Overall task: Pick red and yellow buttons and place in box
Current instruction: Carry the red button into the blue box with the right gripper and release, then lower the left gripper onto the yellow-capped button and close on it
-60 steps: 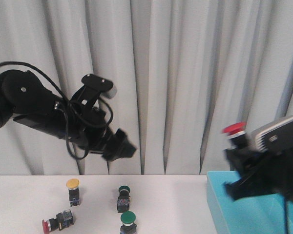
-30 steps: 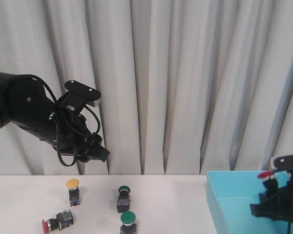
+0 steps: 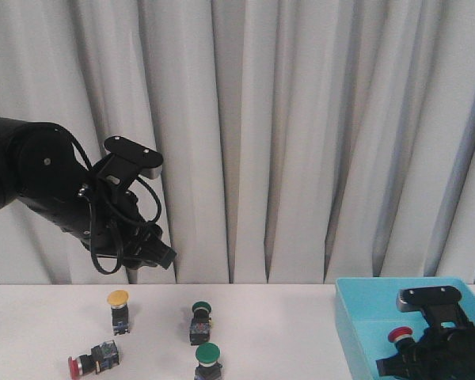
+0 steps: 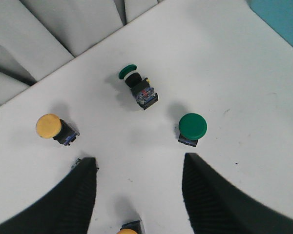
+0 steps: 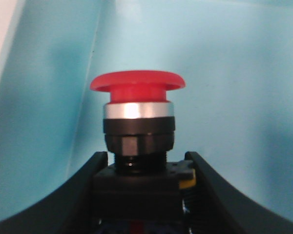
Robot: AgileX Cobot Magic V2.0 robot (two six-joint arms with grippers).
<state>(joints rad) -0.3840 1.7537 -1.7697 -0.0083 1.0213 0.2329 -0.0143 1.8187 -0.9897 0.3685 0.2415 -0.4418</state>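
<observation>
My right claw (image 5: pixel 141 195) is clamped on a red button (image 5: pixel 137 122), held low inside the box (image 3: pixel 362 317) so it drops short. My left claw (image 4: pixel 136 195) hangs with its fingers apart above the desk (image 4: pixel 244 97). There I count one yellow button (image 3: pixel 119 309), one red button (image 3: pixel 93 360), two green buttons (image 4: pixel 191 127), and perhaps another yellow cap at the frame edge.

The scene is viewed forward and level across the table (image 3: pixel 245 317) toward a curtain (image 3: pixel 301 134) at 12 o'clock. The same table is seen steeply from above by the left wrist camera; the yellow button (image 3: pixel 119 299) (image 4: pixel 49 126) is shared. The box (image 5: pixel 224 73) wall is seen very close by the right wrist camera.
</observation>
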